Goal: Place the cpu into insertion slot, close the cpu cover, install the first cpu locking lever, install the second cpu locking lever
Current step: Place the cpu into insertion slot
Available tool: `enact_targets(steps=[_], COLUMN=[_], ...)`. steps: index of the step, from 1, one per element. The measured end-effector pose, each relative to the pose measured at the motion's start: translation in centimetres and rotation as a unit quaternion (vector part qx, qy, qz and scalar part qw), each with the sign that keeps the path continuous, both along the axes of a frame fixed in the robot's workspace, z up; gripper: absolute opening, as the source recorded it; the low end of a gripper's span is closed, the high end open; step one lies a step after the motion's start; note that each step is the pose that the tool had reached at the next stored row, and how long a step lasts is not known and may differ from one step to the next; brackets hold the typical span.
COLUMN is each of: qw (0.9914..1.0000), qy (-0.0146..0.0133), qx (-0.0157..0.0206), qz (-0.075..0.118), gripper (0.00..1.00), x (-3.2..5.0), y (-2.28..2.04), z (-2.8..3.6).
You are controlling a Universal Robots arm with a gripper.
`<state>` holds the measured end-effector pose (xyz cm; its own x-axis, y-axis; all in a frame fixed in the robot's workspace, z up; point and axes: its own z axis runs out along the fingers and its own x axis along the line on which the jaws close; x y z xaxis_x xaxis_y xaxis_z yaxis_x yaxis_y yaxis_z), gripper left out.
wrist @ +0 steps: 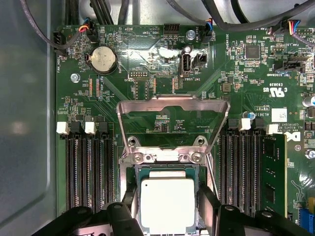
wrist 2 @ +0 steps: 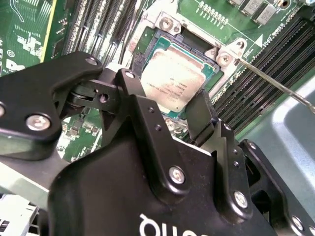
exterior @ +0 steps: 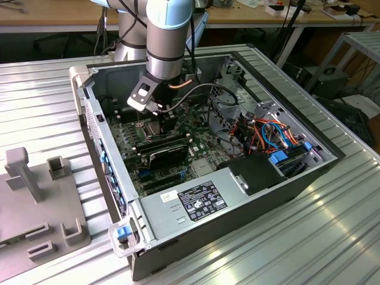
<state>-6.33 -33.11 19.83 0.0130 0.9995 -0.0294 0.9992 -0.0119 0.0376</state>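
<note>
Over the insertion slot [wrist: 162,168] the pincer [wrist: 167,212] is closed to chip width on the cpu [wrist: 167,201], held flat just above or in slot. Cpu cover [wrist: 147,102] stands tipped open at slot's edge. For good seating, I'd judge: keep chip level, corners matched, no force. Count: 1 cpu, 1 slot, 1 cover.

Brushed silvery metal with a dull sheen on the cpu [wrist: 167,204] face. Bare stamped steel, bright and smooth, for the cpu cover [wrist: 172,102] and the insertion slot [wrist: 162,157] rim. Glossy green lacquer over the circuit board [wrist: 123,49]. Matt black casing with shiny screw heads on the gripper [wrist 2: 165,93]. Ribbed satin aluminium across the surface [exterior: 309,237]; matt grey plastic on the fixture [exterior: 35,196].
</note>
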Motion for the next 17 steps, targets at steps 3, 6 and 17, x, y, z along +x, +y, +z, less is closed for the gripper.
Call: enact_targets(steps=[3, 6, 17], qw=[1.00000, 1.00000, 0.99999], qy=[0.0002, 0.0007, 0.0043], qx=[0.0000, 0.0000, 0.0000], qz=[0.000, 0.000, 0.000], gripper=[0.62, 0.62, 0.35], x=[0.00, 0.00, 0.01], y=[0.00, 0.00, 0.00], z=[0.36, 0.81, 1.96])
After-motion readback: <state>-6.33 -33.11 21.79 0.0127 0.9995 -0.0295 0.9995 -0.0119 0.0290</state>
